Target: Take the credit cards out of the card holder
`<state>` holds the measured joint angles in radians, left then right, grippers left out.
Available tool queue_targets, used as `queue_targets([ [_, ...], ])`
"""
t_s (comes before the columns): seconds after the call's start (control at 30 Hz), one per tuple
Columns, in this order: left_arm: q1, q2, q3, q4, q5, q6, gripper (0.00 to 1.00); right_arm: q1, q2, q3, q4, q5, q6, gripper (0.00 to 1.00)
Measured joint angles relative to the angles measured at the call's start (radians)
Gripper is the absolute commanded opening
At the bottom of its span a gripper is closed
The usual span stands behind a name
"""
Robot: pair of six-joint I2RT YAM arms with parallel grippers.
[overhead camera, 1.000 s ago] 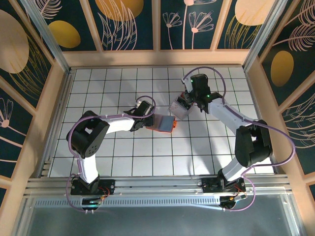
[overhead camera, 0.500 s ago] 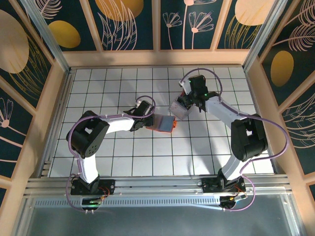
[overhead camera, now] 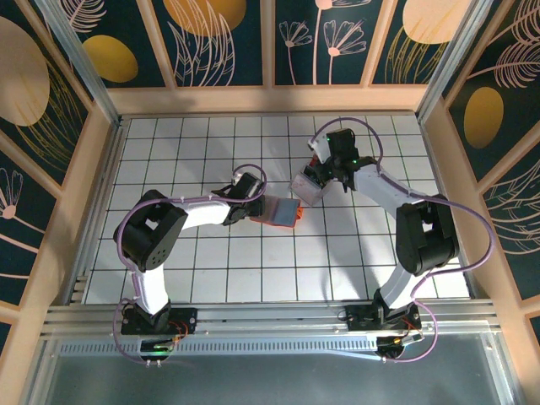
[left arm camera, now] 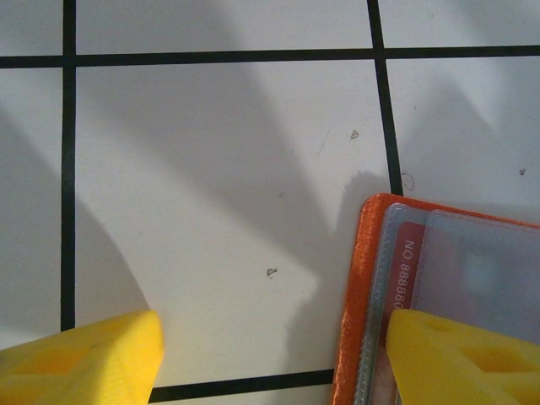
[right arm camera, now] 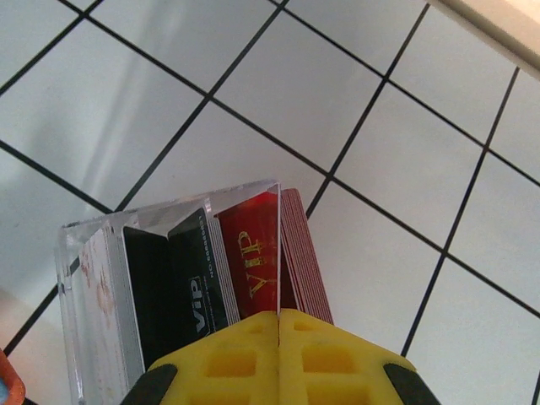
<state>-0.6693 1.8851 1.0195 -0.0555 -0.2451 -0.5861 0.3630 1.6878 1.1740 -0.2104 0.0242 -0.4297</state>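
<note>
Card holder (overhead camera: 279,211), flat orange-red folding wallet, lying open near the middle of white tiled tabletop (overhead camera: 211,261), blue-grey inside up. Clear plastic box (overhead camera: 309,187) of red and black cards just beside its far right corner. Left jaws released, straddling the wallet's orange rim (left arm camera: 361,287): one yellow finger (left arm camera: 472,359) over the pockets, the other over bare tile. Right jaws clenched shut directly above the box.

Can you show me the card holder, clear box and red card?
card holder (left arm camera: 352,291), left wrist view, orange rim.
clear box (right arm camera: 91,295), right wrist view, see-through side wall.
red VIP card (right arm camera: 251,253), right wrist view, its face.
</note>
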Motion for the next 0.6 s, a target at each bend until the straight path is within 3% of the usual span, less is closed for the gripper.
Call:
queue_targets([
  [0.33, 0.0, 0.0, 0.001, 0.0, 0.0, 0.0, 0.71, -0.006, 0.014, 0.0, -0.02, -0.034, -0.01, 0.0],
  [0.47, 0.0, 0.0, 0.001, 0.0, 0.0, 0.0, 0.71, -0.008, 0.028, 0.0, -0.025, -0.033, -0.01, 0.14],
  [0.6, 0.0, 0.0, 0.001, 0.0, 0.0, 0.0, 0.71, -0.01, 0.039, 0.0, -0.033, -0.026, -0.008, 0.19],
])
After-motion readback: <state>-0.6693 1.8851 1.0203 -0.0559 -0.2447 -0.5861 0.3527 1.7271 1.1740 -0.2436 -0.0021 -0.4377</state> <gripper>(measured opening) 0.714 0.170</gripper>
